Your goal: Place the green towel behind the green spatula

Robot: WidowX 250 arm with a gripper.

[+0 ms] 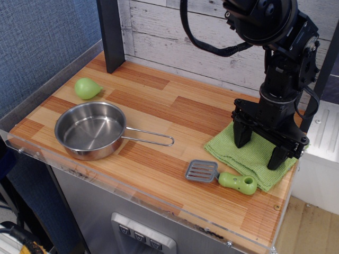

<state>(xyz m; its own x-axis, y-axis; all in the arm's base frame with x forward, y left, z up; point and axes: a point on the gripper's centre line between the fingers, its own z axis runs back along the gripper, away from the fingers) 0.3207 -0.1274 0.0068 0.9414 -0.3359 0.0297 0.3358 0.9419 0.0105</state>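
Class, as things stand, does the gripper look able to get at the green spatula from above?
Probably yes. The green spatula lies uncovered on the table, just in front of the green towel, where the gripper stands with jaws spread; nothing lies over it.

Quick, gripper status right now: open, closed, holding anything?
Gripper: open, fingers spread wide with tips pressed down on the green towel, not pinching it. The towel lies flat just behind the green spatula.

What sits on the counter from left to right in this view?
Green fruit toy → steel pan → green spatula → green towel with the gripper on it.
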